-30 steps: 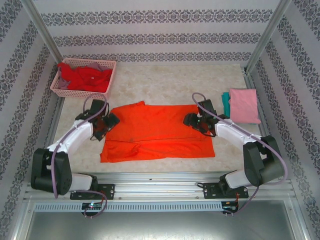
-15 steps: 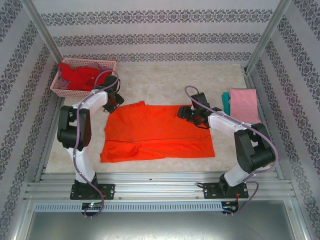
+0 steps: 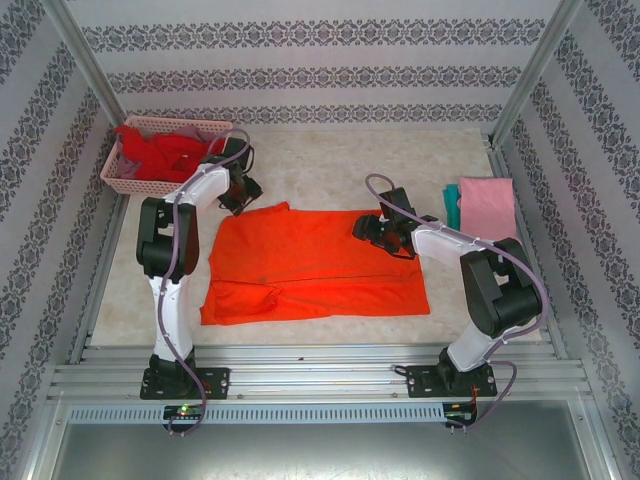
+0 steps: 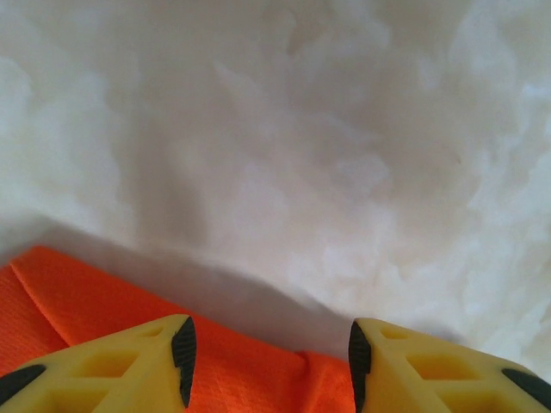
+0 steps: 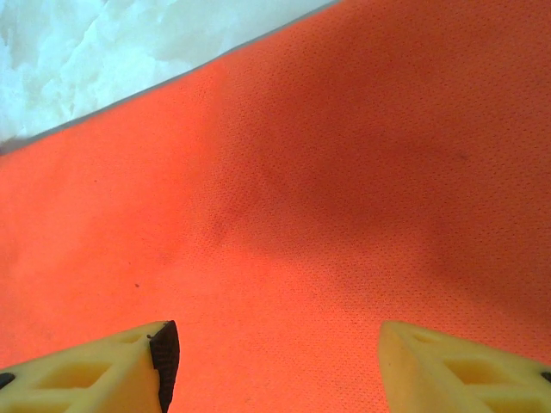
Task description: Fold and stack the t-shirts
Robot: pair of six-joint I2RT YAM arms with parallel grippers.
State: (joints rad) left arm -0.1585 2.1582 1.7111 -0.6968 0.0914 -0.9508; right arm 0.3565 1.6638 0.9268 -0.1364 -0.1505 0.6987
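The bright orange t-shirt (image 3: 315, 262) lies spread flat in the middle of the table, partly folded with a crease across it. My left gripper (image 3: 248, 196) hovers at the shirt's far left corner, open; in the left wrist view its yellow fingers (image 4: 138, 357) straddle the orange cloth edge (image 4: 250, 370). My right gripper (image 3: 366, 228) is open over the shirt's far right part, with orange cloth (image 5: 284, 215) under its jaws. A folded pink t-shirt (image 3: 488, 209) lies on a teal t-shirt (image 3: 453, 205) at the right. Red t-shirts (image 3: 165, 152) lie in the basket.
The pink plastic lattice basket (image 3: 128, 184) stands at the far left corner. Patterned walls and metal posts (image 3: 522, 75) surround the pale marbled table (image 3: 330, 165). A metal rail (image 3: 320, 375) runs along the near edge by the arm bases.
My left arm has swung from the shirt's left side up to its far left corner. My right gripper has crept left and a little farther back over the shirt.
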